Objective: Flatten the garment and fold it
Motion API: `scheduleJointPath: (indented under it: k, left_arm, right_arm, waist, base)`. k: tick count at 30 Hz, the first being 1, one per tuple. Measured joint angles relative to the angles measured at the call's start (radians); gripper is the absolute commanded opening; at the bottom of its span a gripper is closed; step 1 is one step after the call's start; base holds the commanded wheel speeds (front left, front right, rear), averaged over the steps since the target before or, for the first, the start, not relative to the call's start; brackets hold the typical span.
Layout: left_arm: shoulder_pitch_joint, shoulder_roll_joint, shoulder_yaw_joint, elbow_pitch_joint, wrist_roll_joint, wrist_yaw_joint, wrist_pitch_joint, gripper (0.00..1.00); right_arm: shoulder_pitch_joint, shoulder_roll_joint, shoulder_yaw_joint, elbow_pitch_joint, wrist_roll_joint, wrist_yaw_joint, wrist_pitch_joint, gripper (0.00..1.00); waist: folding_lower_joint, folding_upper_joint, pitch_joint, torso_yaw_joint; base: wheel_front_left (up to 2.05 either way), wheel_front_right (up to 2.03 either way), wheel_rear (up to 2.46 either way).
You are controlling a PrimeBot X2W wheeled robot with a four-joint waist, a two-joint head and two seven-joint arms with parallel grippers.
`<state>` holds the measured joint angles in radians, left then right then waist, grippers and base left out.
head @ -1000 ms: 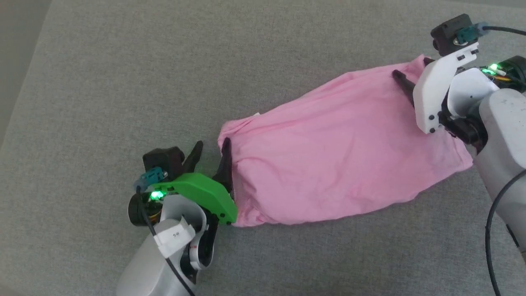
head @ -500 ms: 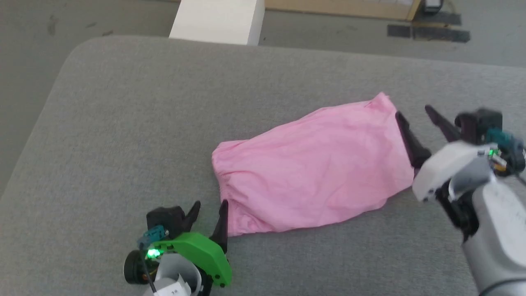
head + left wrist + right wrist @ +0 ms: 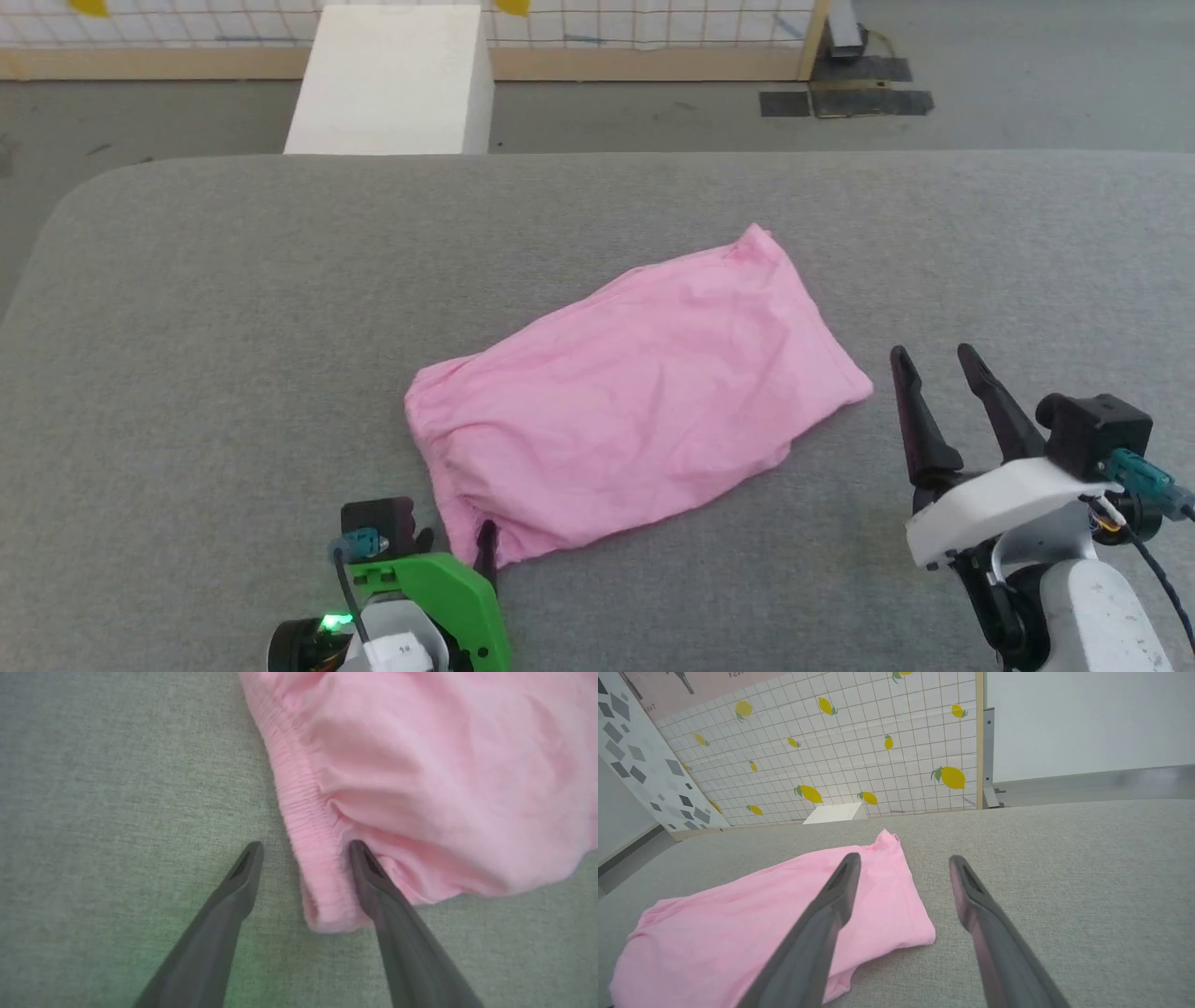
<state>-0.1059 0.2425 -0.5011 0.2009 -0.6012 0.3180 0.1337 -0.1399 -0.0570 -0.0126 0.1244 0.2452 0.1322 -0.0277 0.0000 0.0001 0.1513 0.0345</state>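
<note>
You have very little to read here. In the right wrist view, up and to the left of the lemon-print grid panel [image 3: 878, 756], a pinkish poster [image 3: 691, 686] carries dark capital letters. The picture's top edge cuts them, so they look roughly like "KCAT" and give no whole word. A second scrap further left on the poster seems to end in "NT". In the head view, on the near side opposite that panel, a small white tag [image 3: 403, 646] on the left arm bears dark marks too small to make out.
</note>
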Motion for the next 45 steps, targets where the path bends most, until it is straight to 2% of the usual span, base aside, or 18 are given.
scheduleJointPath:
  k: [5, 6, 7, 8, 14, 19, 22, 28, 34, 35, 36, 37, 41, 45]
  left_arm:
    - [-0.008, 0.002, -0.006, 0.007, -0.027, 0.000, 0.071, 1.00]
    - [-0.011, 0.002, -0.008, 0.007, -0.033, 0.000, 0.083, 0.52]
    - [-0.015, 0.002, -0.010, 0.006, -0.038, -0.001, 0.090, 0.45]
    - [-0.017, 0.003, -0.012, 0.004, -0.042, -0.005, 0.095, 0.00]
    - [-0.023, -0.007, -0.030, -0.007, -0.050, -0.036, 0.092, 0.00]
    - [-0.031, -0.016, -0.036, -0.007, -0.050, -0.051, 0.066, 0.00]
    - [-0.039, -0.020, -0.042, -0.003, -0.049, -0.055, 0.053, 0.00]
    - [-0.060, -0.030, -0.052, 0.003, -0.048, -0.072, 0.031, 0.00]
    - [-0.083, -0.049, -0.057, 0.014, -0.048, -0.081, 0.014, 0.00]
    - [-0.085, -0.050, -0.058, 0.017, -0.048, -0.083, 0.014, 0.00]
    - [-0.086, -0.051, -0.058, 0.018, -0.048, -0.085, 0.013, 0.00]
    - [-0.087, -0.053, -0.058, 0.020, -0.049, -0.088, 0.010, 0.00]
    - [-0.090, -0.056, -0.058, 0.028, -0.049, -0.090, -0.002, 0.00]
    - [-0.084, -0.045, -0.051, 0.030, -0.052, -0.089, -0.005, 0.00]
  right_arm:
    - [0.020, 0.003, 0.002, -0.015, 0.002, 0.000, 0.000, 1.00]
    - [0.023, 0.003, 0.004, -0.015, 0.002, 0.000, 0.000, 1.00]
    - [0.024, 0.003, 0.006, -0.014, 0.002, 0.000, 0.000, 1.00]
    - [0.024, 0.004, 0.007, -0.013, 0.002, 0.000, 0.000, 1.00]
    - [0.014, 0.005, -0.023, 0.019, -0.020, 0.000, 0.004, 1.00]
    - [-0.085, 0.005, -0.032, 0.136, -0.058, 0.000, 0.050, 1.00]
    - [-0.165, 0.007, -0.039, 0.235, -0.067, 0.000, 0.110, 1.00]
    - [-0.309, 0.006, -0.060, 0.439, -0.092, 0.000, 0.323, 1.00]
    - [-0.398, 0.005, -0.057, 0.500, -0.139, 0.000, 0.459, 1.00]
    - [-0.407, 0.002, -0.051, 0.503, -0.139, 0.000, 0.481, 0.72]
    - [-0.413, -0.001, -0.043, 0.503, -0.139, 0.000, 0.496, 0.40]
    - [-0.418, -0.003, -0.036, 0.501, -0.140, 0.000, 0.511, 0.00]
    - [-0.412, 0.002, -0.027, 0.471, -0.143, 0.000, 0.539, 0.00]
    - [-0.289, 0.007, -0.033, 0.313, -0.109, 0.000, 0.521, 0.00]
  waist:
    - [0.0000, 0.0000, 0.006, -0.021]
    - [0.0000, 0.0000, 0.007, -0.021]
    - [0.0000, 0.0000, 0.008, -0.020]
    - [0.0000, 0.0000, 0.009, -0.018]
    - [0.0000, 0.0000, 0.015, 0.005]
    - [0.0000, 0.0000, 0.023, 0.032]
    - [0.0000, 0.0000, 0.032, 0.048]
    - [0.0000, 0.0000, 0.059, 0.081]
    - [0.0000, 0.0000, 0.093, 0.109]
    - [0.0000, 0.0000, 0.097, 0.114]
    - [0.0000, 0.0000, 0.100, 0.117]
    - [0.0000, 0.0000, 0.103, 0.120]
    - [0.0000, 0.0000, 0.100, 0.123]
    - [0.0000, 0.0000, 0.062, 0.109]
  base:
    - [0.00, 0.00, 0.00]
    - [0.00, 0.00, 0.00]
    - [0.00, 0.00, 0.00]
    - [0.00, 0.00, 0.00]
    - [0.00, 0.00, 0.00]
    - [0.00, 0.00, 0.00]
    - [0.00, 0.00, 0.00]
    - [0.00, 0.00, 0.00]
    - [0.00, 0.00, 0.00]
    - [0.00, 0.00, 0.00]
    - [0.00, 0.00, 0.00]
    - [0.00, 0.00, 0.00]
    - [0.00, 0.00, 0.00]
    - [0.00, 0.00, 0.00]
